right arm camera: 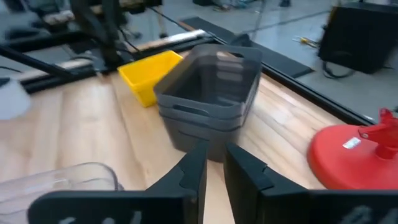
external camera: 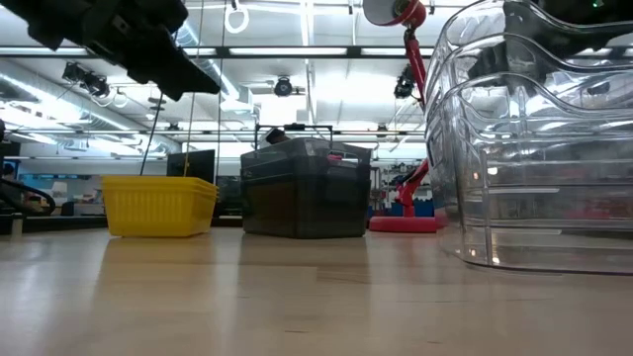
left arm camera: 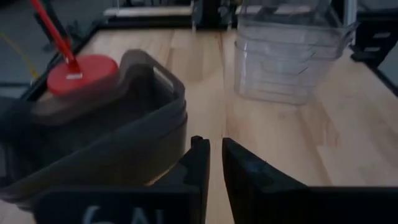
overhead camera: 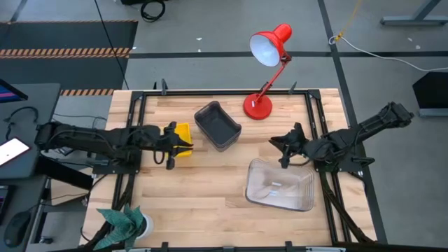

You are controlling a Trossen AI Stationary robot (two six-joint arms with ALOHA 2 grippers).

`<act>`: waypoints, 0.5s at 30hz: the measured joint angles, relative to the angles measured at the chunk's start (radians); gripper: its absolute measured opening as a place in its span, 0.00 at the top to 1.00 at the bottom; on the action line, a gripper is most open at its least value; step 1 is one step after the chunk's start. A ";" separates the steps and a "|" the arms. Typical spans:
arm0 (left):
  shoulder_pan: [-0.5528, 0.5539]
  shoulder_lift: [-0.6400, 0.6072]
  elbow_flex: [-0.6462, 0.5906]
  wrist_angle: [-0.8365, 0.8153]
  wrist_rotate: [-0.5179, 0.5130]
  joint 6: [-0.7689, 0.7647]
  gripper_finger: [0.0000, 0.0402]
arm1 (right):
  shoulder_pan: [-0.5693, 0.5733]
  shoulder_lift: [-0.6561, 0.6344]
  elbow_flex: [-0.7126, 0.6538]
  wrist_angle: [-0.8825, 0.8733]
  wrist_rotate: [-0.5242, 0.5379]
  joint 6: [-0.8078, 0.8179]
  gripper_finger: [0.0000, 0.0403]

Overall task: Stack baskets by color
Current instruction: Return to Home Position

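Observation:
A yellow basket (overhead camera: 182, 133) stands left of centre, half under my left gripper (overhead camera: 187, 148). Just to its right, two dark grey baskets (overhead camera: 218, 126) sit nested one in the other (right arm camera: 208, 93). A nested stack of clear baskets (overhead camera: 280, 185) stands near the right front (left arm camera: 289, 56). My left gripper (left arm camera: 214, 155) hangs above the table between the yellow and grey baskets, pointing toward the table's right. My right gripper (overhead camera: 278, 148) (right arm camera: 216, 163) hangs right of the grey baskets, pointing at them. On both, only a thin slit shows between the fingers, with nothing in it.
A red desk lamp stands on its round base (overhead camera: 257, 106) at the far edge, its head (overhead camera: 269, 45) reaching beyond the table. A green toy plant (overhead camera: 124, 224) sits at the near left corner. Bare wood (overhead camera: 196, 203) lies between the baskets and the near edge.

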 joint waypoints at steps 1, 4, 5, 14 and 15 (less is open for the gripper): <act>0.000 -0.009 -0.017 0.027 0.000 0.005 0.88 | -0.008 -0.017 -0.013 0.020 -0.017 -0.015 0.86; 0.004 -0.045 -0.067 0.105 0.002 0.013 0.90 | -0.040 -0.071 -0.036 0.035 -0.083 -0.037 0.89; 0.007 -0.063 -0.082 0.121 0.004 0.018 0.90 | -0.054 -0.087 -0.037 0.040 -0.103 -0.042 0.90; 0.065 -0.251 -0.178 0.153 0.012 0.027 0.98 | -0.170 -0.223 -0.080 0.053 -0.236 -0.117 0.99; 0.069 -0.270 -0.187 0.156 0.012 0.024 0.99 | -0.178 -0.243 -0.092 0.052 -0.238 -0.119 0.99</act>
